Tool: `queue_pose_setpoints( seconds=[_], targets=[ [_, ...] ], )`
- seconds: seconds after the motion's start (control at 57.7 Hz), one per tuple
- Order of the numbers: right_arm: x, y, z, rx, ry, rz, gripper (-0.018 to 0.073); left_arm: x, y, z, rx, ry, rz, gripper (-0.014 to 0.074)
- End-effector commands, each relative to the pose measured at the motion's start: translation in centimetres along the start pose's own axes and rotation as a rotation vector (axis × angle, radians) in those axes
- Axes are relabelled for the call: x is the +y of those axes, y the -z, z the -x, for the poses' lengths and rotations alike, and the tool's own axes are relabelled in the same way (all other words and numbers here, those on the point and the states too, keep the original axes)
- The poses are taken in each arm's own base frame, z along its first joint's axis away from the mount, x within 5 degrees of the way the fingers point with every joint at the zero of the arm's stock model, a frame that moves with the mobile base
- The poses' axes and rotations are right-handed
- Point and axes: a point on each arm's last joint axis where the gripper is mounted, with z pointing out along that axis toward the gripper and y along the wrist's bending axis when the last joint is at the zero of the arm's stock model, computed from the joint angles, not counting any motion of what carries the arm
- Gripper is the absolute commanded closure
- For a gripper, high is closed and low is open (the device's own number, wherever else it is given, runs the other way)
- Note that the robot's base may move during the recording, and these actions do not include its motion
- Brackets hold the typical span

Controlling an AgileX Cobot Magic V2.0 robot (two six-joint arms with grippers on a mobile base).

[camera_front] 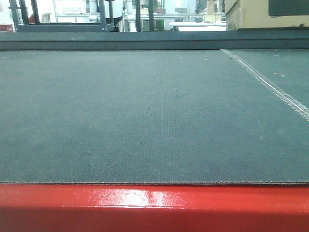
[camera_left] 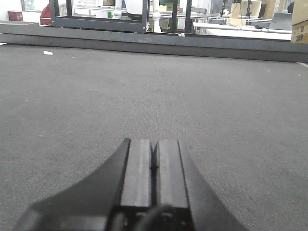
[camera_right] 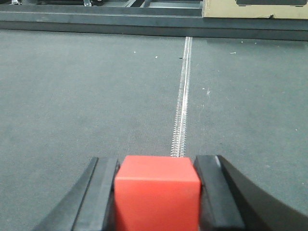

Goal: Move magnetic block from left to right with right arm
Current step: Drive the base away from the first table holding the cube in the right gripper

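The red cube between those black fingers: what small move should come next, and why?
Probably carry it rightward. The right end effector is shut on the red cube, fingers against both sides, and the stitched seam lies straight ahead, so the cube likely hasn't reached the right side.

I'm in a lab/workshop: black metal frames (camera_left: 101, 21), white benches (camera_left: 245, 32) w/ gear, cardboard boxes (camera_front: 246, 18) behind my felt table (camera_front: 145, 121).

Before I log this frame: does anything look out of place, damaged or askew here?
A white scrap lies on the grey mat, far left in the left wrist view. Otherwise nothing stands out: the magnetic block sits squarely in the right end effector; the left end effector is shut, empty.
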Motion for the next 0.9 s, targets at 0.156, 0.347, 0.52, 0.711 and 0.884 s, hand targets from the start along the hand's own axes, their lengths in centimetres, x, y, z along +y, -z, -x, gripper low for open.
queue_pose_setpoints(
  seconds=[0.156, 0.347, 0.52, 0.711, 0.884],
  targets=[
    [0.1, 0.33, 1.59, -0.102, 0.022, 0.001, 0.0335, 0.06, 0.1, 0.53, -0.087, 0.01, 0.006, 0.0722],
    [0.1, 0.33, 1.59, -0.102, 0.022, 0.001, 0.0335, 0.06, 0.1, 0.53, -0.087, 0.01, 0.006, 0.0722],
    [0.1, 0.33, 1.59, -0.102, 0.022, 0.001, 0.0335, 0.06, 0.1, 0.53, -0.087, 0.01, 0.006, 0.0722],
    [0.1, 0.33, 1.59, -0.102, 0.022, 0.001, 0.0335, 0.06, 0.1, 0.53, -0.087, 0.01, 0.006, 0.0722],
    [0.1, 0.33, 1.59, -0.102, 0.022, 0.001, 0.0335, 0.06, 0.1, 0.53, -0.087, 0.01, 0.006, 0.0722]
  ],
)
